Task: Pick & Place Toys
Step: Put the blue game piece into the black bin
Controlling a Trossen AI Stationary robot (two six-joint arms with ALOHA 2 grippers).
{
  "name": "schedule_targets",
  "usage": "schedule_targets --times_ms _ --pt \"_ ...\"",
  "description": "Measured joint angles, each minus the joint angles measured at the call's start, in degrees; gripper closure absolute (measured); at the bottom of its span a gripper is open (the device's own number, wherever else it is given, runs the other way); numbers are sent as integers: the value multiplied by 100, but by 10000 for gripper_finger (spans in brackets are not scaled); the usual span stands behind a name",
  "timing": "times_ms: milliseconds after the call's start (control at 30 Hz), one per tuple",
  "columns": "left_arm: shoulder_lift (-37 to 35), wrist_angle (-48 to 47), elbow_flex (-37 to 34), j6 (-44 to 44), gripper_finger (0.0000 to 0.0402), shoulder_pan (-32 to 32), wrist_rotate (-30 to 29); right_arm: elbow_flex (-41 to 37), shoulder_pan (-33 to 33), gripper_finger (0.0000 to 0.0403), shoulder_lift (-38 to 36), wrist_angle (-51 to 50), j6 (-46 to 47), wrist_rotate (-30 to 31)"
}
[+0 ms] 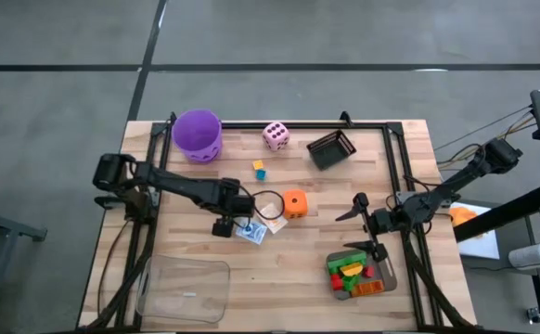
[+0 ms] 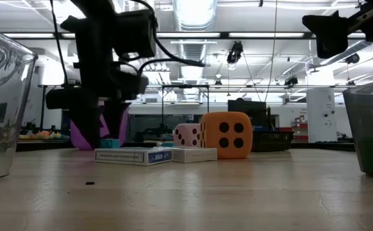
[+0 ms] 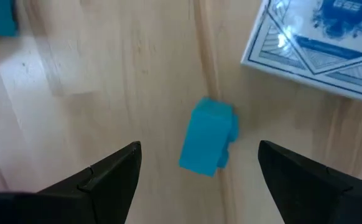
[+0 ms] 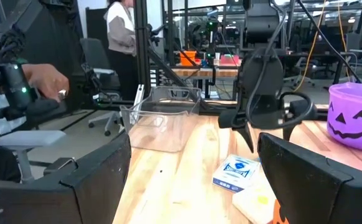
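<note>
- You are working on a pale wooden table (image 1: 279, 269) in a lit workshop; a person stands far behind it.
- Your target is the small blue brick (image 3: 207, 136), lying on bare wood just beside the white-blue card pack (image 3: 318, 43).
- The left gripper (image 3: 196, 168) hovers over the brick, fingers spread either side, not touching it. This looks like the approach step: next you lower and close squarely.
- The right gripper (image 1: 358, 227) waits spread above the grey tray (image 1: 386, 271).
- That tray already holds green, yellow, red and orange bricks (image 1: 352, 276).
- The clear bin (image 1: 185, 289) looks empty; the purple bucket (image 1: 197, 134) stands upright.
</note>
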Motion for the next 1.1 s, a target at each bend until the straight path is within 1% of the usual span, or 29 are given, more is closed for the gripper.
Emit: schedule_targets --times_ms 267,367,467,700,867,1000,1100 --pt "97 272 -26 84 79 4 42 73 0 56 69 5 -4 -2" --pt "97 457 -26 180 92 4 43 93 0 56 108 2 -4 -2" --pt "97 484 -26 266 123 11 43 104 0 56 142 -5 -4 -2" --pt "97 440 -35 283 218 11 43 116 0 56 243 -5 11 -2" --pt "97 421 -35 327 274 11 43 156 0 56 279 -4 11 -2" --pt "92 420 -35 405 307 11 43 192 0 56 329 0 12 -2" --pt "90 423 -35 456 309 11 43 192 0 56 368 -5 12 -2"
